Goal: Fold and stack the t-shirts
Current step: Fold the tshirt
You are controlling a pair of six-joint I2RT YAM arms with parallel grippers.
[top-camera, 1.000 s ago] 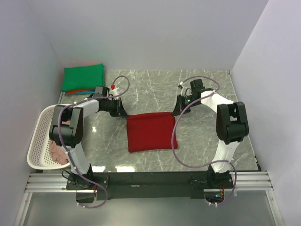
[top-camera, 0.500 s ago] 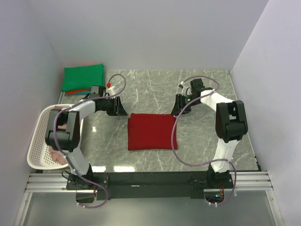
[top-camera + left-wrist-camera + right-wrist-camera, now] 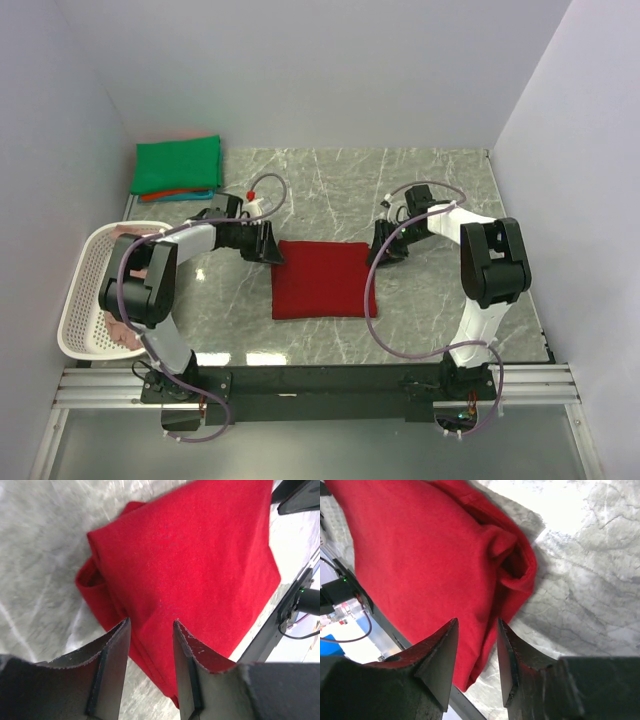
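Observation:
A dark red t-shirt [image 3: 320, 282], folded into a rectangle, lies flat on the marble table in the middle of the top view. My left gripper [image 3: 272, 247] sits low at its far left corner, jaws open. In the left wrist view the red cloth [image 3: 200, 555] lies under and beyond the gap of that gripper [image 3: 150, 624]. My right gripper [image 3: 378, 250] is at the far right corner, also open. The right wrist view shows the bunched fold of the shirt [image 3: 420, 555] just ahead of the right gripper [image 3: 477, 621]. Neither gripper pinches the cloth.
A folded green t-shirt [image 3: 178, 165] tops a stack at the back left, with an orange-red one [image 3: 182, 194] under it. A white lattice basket [image 3: 82, 290] at the left edge holds a dusty pink t-shirt [image 3: 124, 326]. Purple cables loop over both arms.
Both grippers, shut on the shirt's far corners a second ago, have opened and let go. They drew back a little, then came in low at the corners again. The shirt lies flat.

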